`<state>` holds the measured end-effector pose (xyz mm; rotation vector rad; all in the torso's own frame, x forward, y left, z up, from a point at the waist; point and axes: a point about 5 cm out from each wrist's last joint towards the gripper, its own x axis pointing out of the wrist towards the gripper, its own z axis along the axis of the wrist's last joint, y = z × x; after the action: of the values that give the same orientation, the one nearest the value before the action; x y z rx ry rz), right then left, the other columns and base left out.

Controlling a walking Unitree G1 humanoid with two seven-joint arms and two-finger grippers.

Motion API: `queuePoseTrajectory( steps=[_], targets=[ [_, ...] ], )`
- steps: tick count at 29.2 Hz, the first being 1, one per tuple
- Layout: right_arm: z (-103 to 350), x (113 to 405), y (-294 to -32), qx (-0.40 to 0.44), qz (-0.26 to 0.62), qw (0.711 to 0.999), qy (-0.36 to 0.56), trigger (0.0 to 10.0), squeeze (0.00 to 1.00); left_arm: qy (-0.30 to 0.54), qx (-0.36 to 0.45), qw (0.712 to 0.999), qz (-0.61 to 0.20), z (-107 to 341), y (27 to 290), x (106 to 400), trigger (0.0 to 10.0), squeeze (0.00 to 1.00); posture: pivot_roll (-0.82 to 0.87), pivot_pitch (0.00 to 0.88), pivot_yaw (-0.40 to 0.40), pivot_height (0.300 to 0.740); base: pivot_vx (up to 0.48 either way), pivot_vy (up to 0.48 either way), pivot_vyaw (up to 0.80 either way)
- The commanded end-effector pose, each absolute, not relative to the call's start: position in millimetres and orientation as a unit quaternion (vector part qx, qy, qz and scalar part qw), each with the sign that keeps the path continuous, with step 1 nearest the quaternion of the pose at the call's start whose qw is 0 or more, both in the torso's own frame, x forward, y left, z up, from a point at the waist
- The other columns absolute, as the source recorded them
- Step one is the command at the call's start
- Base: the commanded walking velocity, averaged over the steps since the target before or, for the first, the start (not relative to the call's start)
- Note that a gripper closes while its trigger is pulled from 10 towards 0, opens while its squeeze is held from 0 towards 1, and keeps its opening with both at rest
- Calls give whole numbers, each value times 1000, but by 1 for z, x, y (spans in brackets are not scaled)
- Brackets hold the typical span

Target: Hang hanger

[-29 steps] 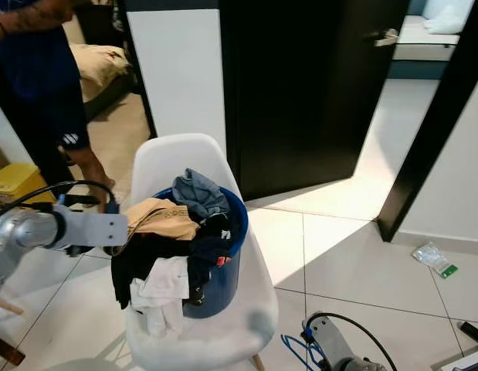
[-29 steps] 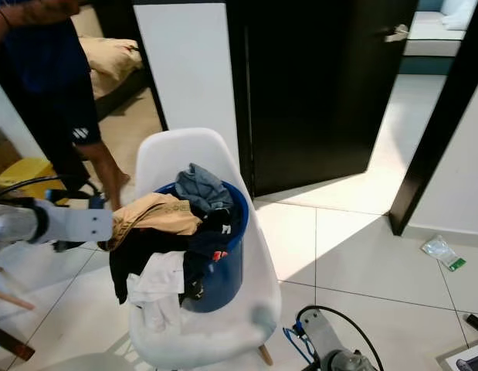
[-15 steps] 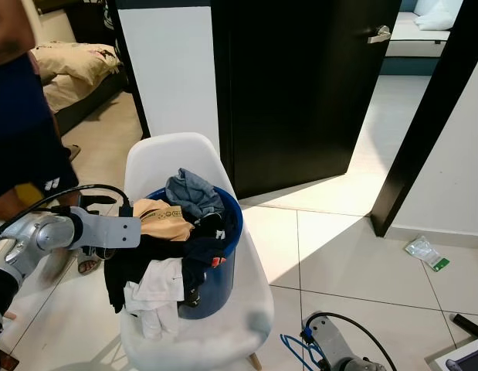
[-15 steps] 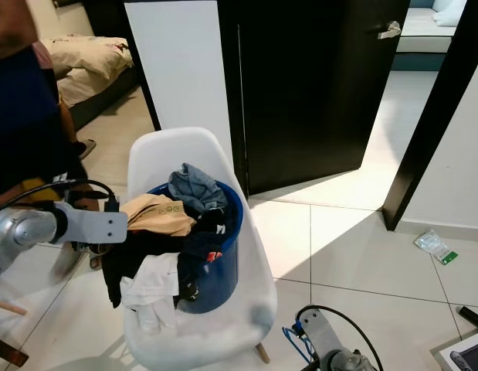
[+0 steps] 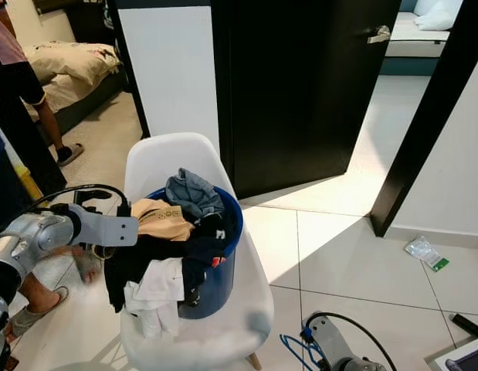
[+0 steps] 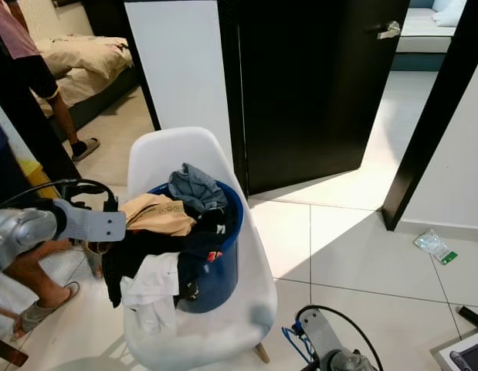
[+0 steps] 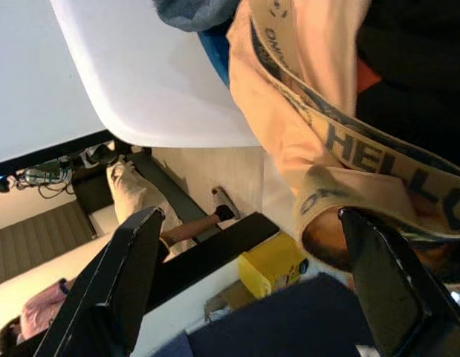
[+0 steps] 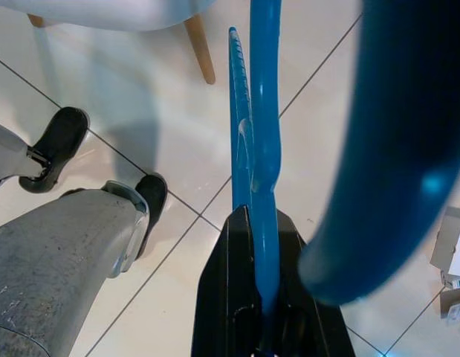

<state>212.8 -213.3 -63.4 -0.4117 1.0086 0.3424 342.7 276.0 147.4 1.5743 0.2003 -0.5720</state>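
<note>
The blue hanger is clenched in the right pincer, held low at the robot's right side over the tiled floor; its blue wire also peeks out at the near edge of the head view beside the right arm. The left pincer is released, its two fingers spread wide and reaching toward the tan shirt that lies on top of the heap of clothes in the blue bucket. The bucket stands on the white chair, in front of the dark door. A person's legs stand just left of the chair, close to the left arm. It looks like an early step: a garment is being fetched before the hanger can be dressed and hung. The next move likely calls for closing the left fingers on the shirt, lifting it free of the pile, and keeping clear of the person nearby.
</note>
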Motion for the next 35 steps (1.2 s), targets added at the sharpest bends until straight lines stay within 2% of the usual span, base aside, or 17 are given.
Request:
queuePoseTrajectory(
  steps=[1, 9, 10, 13, 14, 28, 31, 33, 35],
  targets=[
    [-64, 212, -212, -193, 165, 841, 477, 10000, 0, 87, 699, 662, -256, 143, 273, 344, 10000, 0, -42, 38, 8, 740, 0, 0, 0],
    [-64, 212, -212, -195, 166, 841, 477, 10000, 0, 88, 688, 676, -250, 126, 264, 344, 10000, 0, -44, 37, 7, 740, 0, 0, 0],
    [-64, 212, -212, -194, 165, 841, 477, 10000, 0, 91, 687, 676, -251, 124, 264, 344, 9137, 0, -45, 36, 8, 740, 0, 0, 0],
    [-64, 212, -212, -194, 165, 841, 477, 10000, 0, 93, 686, 677, -251, 123, 264, 344, 9137, 0, -45, 36, 8, 740, 0, 0, 0],
    [-64, 212, -212, -195, 165, 841, 477, 10000, 0, 110, 693, 667, -251, 118, 268, 342, 0, 0, -41, 37, 9, 740, 0, 0, 0],
    [-63, 214, -211, -197, 166, 842, 475, 10000, 0, 172, 695, 652, -249, 102, 291, 328, 0, 0, -35, 31, 8, 740, 0, 0, 0],
    [-63, 214, -211, -197, 166, 842, 474, 10000, 0, 174, 694, 658, -236, 104, 295, 329, 0, 0, -36, 28, 8, 740, 0, 0, 0],
    [-63, 215, -211, -197, 165, 842, 474, 10000, 0, 161, 679, 686, -209, 115, 296, 334, 0, 0, -37, 28, 9, 740, 0, 0, 0],
    [-63, 215, -211, -197, 165, 842, 474, 10000, 0, 161, 679, 686, -209, 115, 296, 334, 0, 0, -37, 28, 9, 740, 0, 0, 0]
  ],
)
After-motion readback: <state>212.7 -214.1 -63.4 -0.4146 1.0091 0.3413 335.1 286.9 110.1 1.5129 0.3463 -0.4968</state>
